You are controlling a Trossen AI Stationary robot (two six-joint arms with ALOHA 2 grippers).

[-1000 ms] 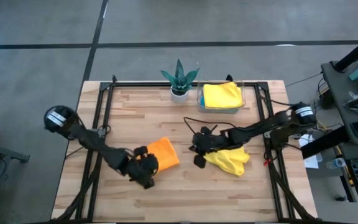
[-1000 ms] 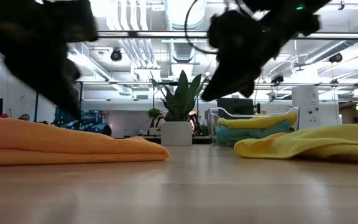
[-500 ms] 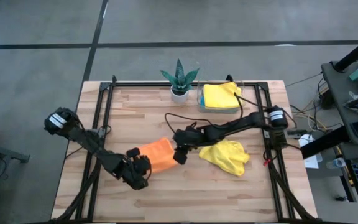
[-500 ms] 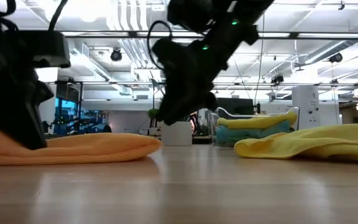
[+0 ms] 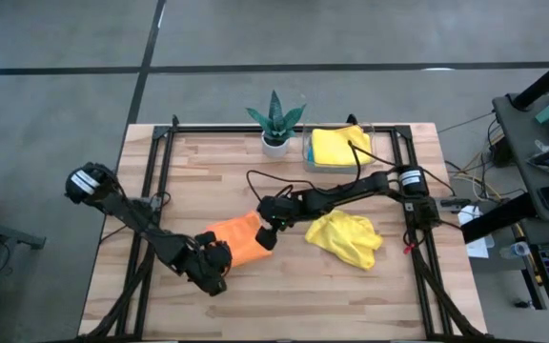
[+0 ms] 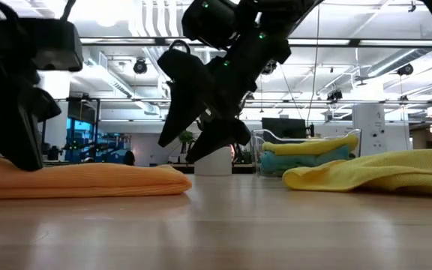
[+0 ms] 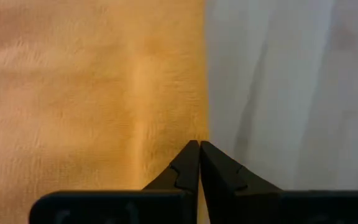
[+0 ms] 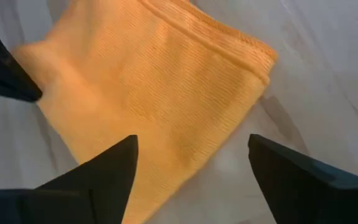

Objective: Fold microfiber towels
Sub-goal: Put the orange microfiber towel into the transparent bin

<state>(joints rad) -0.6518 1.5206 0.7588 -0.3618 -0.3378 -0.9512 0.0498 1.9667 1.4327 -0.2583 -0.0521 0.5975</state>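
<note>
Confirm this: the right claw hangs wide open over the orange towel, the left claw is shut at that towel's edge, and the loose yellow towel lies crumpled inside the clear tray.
One detail is wrong. The right claw is open over the orange towel and the left claw is shut at its edge, but the high view shows the crumpled yellow towel lying on the bare table, outside the clear tray.

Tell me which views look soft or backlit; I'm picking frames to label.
Low view: arms silhouetted against bright ceiling lights, near tabletop blurred. Left wrist view: orange towel close, weave soft. Right wrist view: own fingers blurred. High view: evenly lit.
</note>
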